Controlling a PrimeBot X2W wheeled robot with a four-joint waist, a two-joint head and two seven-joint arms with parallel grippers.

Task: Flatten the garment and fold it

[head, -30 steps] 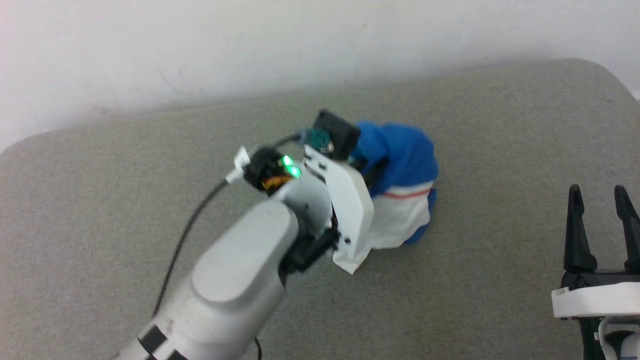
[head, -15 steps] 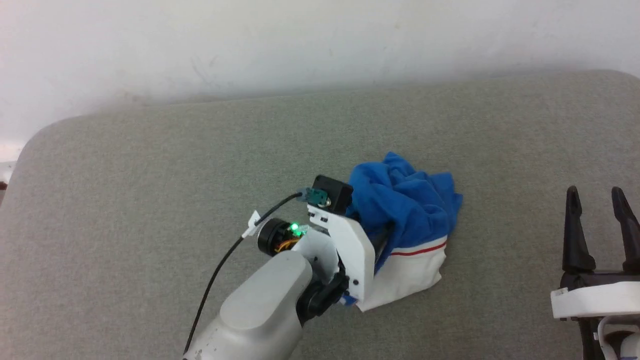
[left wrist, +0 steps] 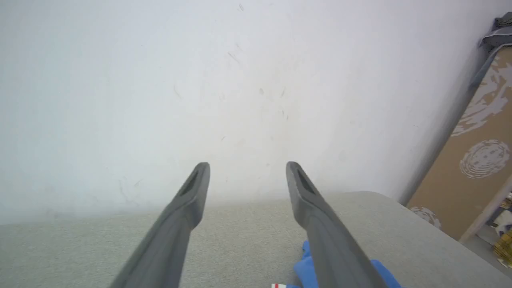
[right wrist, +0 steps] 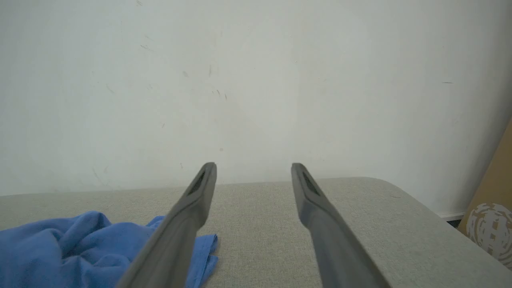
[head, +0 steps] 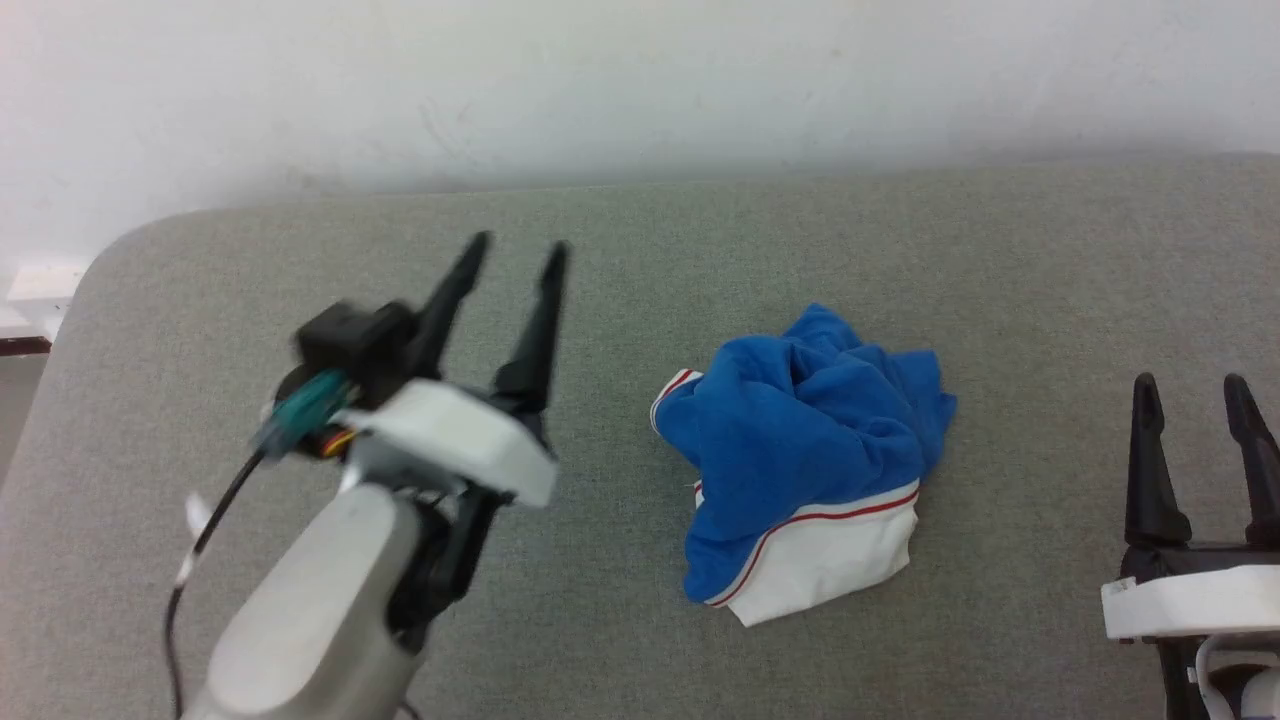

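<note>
In the head view, the right hand [head: 1192,380] sits nearest, at the 4 o'clock corner. Its white base is cut off by the frame's edge. Its two dark fingers point to 12 o'clock, spread wide with nothing between them. The right wrist view shows the same gap on the right hand [right wrist: 254,165], with bare grey cloth between the fingers.

The left hand [head: 519,243] rises from 7 o'clock on its pale forearm. The wrist and camera housing are smeared by blur, but the fingers read clearly: parted wide, empty, and tipped toward 12 o'clock. In the left wrist view the left hand [left wrist: 247,165] is likewise wide open and holds nothing.

The garment [head: 800,430] lies between the two hands, just right of centre on the grey fabric tabletop [head: 900,230], touched by neither hand. It is a crumpled blue heap. A white sleeve with a thin red stripe shows at its 6 o'clock side, and a red-edged bit shows at 9 o'clock. Any lettering or number is buried in the folds.

From the left wrist, the garment [left wrist: 302,264] is only a blue scrap at 5 o'clock, mostly behind a finger and cut by the bottom edge. From the right wrist, the garment [right wrist: 60,244] sits at 8 o'clock, cropped by the frame.

Beyond the tabletop stands a scuffed white wall [head: 640,80]. A brown patterned board [left wrist: 472,160] leans at 3 o'clock, partly out of frame.
</note>
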